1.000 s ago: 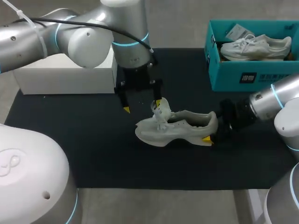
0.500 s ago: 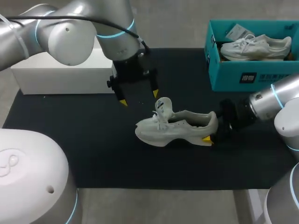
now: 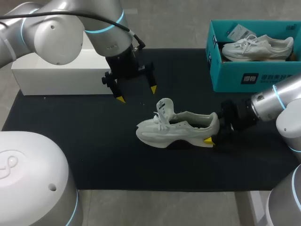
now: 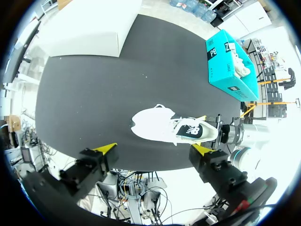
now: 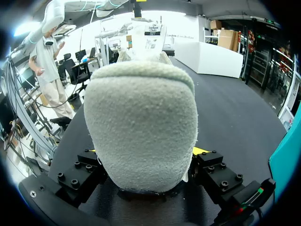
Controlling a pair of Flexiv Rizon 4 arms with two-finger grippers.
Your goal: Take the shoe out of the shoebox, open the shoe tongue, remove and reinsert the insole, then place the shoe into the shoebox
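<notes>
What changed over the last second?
The left gripper drew back from the tongue of the shoe, away toward the white box, with its fingers open and holding nothing. The shoe did not shift, and its tongue stands up. The right gripper kept its fingers clamped on the heel. The shoebox and the other shoe inside it stayed put.

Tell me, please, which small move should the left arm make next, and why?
Probably lower the left gripper into the shoe opening to pinch the insole: the tongue already stands up, the right gripper clamps the heel, and the left one hangs open, empty.
</notes>
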